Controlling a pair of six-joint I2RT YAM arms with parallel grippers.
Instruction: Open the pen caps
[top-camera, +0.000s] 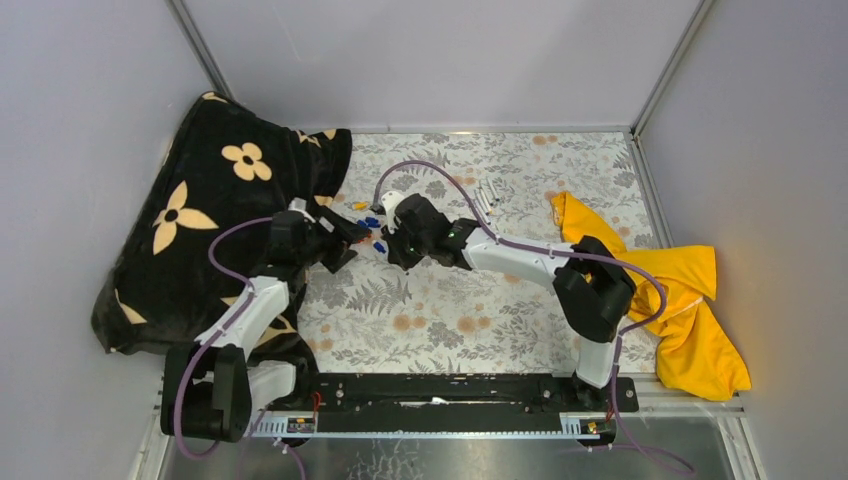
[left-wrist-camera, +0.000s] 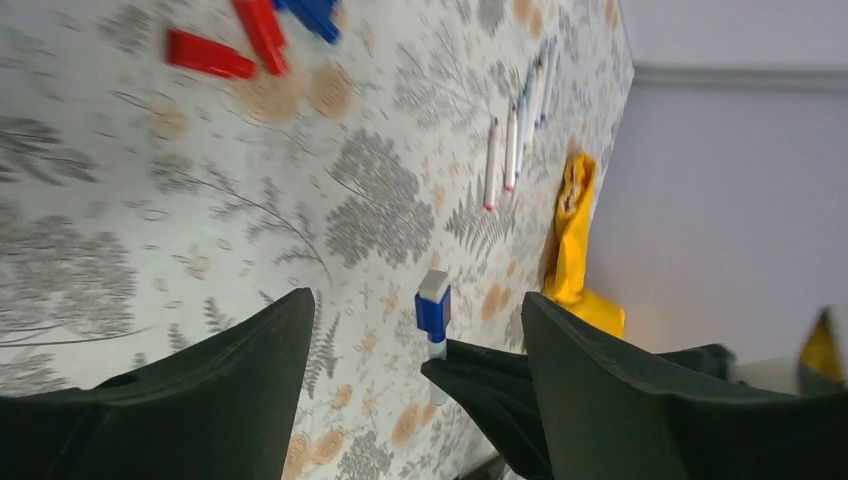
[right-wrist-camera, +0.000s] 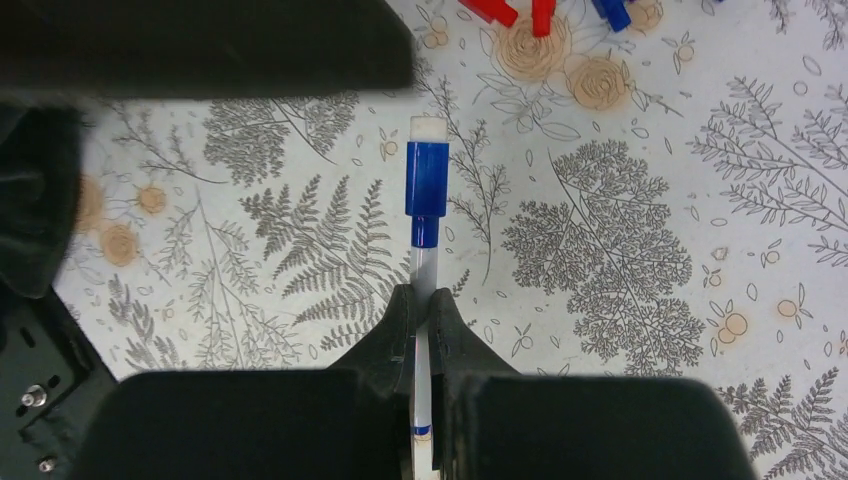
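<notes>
A light, stiff pen (right-wrist-camera: 423, 272) is being pinched mid-barrel by the right gripper (right-wrist-camera: 422, 302); its slick-looking blue cap (right-wrist-camera: 427, 178) is being offered to the spread left gripper (left-wrist-camera: 410, 325).

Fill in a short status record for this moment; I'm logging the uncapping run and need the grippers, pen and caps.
right gripper: shut on the pen's white barrel
pen: held above the table, capped end pointing toward the left gripper
blue cap: on the pen, not yet pulled off
left gripper: open, facing the capped end, not closed on it
loose caps: red and blue, lying on the table
other pens: a row lying farther back on the table
</notes>
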